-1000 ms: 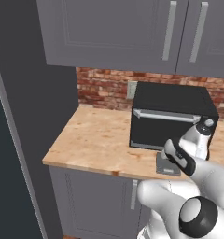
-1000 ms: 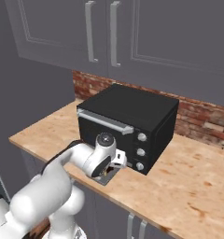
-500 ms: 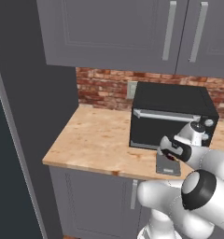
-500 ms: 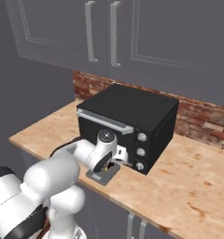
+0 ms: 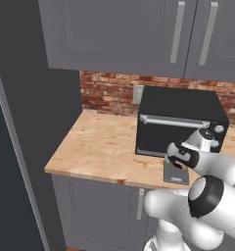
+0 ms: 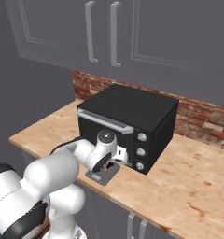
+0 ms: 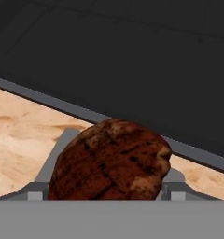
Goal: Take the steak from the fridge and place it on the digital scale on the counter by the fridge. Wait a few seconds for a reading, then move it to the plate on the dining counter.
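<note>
At the lower right of the left base view, the white arm bends down so that its gripper [image 5: 179,159] hangs just above the small flat grey square scale [image 5: 176,172]. This scale lies on the light wood-grain worktop [image 5: 102,149], near its front edge and just in front of the big black toaster oven [image 5: 180,120]. A little reddish-brown shows under the hand, on the scale. Red brick wall [image 5: 107,93] and grey upper cabinets [image 5: 129,34] fill the upper part of the frame, and the tall slate-grey fridge side [image 5: 36,112] stands at the left.

Near the centre of the right base view, the gripper [image 6: 115,161] is low over the scale [image 6: 103,174], in front of the oven [image 6: 132,121]. Whether the jaws are released or clenched I cannot tell.

At the bottom centre of the hand view, the dark brown steak [image 7: 111,161] lies on the grey scale [image 7: 55,156], with the worktop [image 7: 20,135] at the left and the dark oven front [image 7: 132,60] above.
</note>
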Controlling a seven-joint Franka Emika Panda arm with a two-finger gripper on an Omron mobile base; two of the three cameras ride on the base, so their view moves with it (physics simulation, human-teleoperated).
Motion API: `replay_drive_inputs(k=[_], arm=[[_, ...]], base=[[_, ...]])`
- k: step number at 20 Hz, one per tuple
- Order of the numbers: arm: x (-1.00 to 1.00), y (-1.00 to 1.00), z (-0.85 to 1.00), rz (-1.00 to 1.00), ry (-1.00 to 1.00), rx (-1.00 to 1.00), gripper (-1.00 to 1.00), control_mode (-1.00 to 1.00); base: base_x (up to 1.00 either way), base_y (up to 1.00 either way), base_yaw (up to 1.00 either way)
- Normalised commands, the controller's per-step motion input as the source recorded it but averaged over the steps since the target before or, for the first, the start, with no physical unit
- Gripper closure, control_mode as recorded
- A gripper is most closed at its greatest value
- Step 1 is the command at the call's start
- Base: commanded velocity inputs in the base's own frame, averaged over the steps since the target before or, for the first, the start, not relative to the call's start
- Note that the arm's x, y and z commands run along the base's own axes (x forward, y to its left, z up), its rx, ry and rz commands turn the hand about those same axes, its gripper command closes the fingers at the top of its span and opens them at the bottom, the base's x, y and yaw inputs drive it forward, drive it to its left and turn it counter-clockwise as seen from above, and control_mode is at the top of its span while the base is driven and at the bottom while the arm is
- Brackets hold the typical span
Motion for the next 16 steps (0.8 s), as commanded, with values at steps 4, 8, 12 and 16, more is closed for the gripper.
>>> replay_drive_inputs(k=[4,8,12,16], arm=[[-0.1,0.07,0.0,0.0,-0.06,0.0,-1.0,-1.0],[0.0,0.0,0.17,0.0,-0.02,0.0,-1.0,-1.0],[0.0,0.02,0.28,-0.01,0.0,0.0,-1.0,-1.0],[-0.16,0.0,0.35,-0.02,0.0,0.0,-1.0,-1.0]], base=[[0.0,0.0,0.0],[0.0,0.0,0.0],[0.0,0.0,0.0],[0.0,0.0,0.0]])
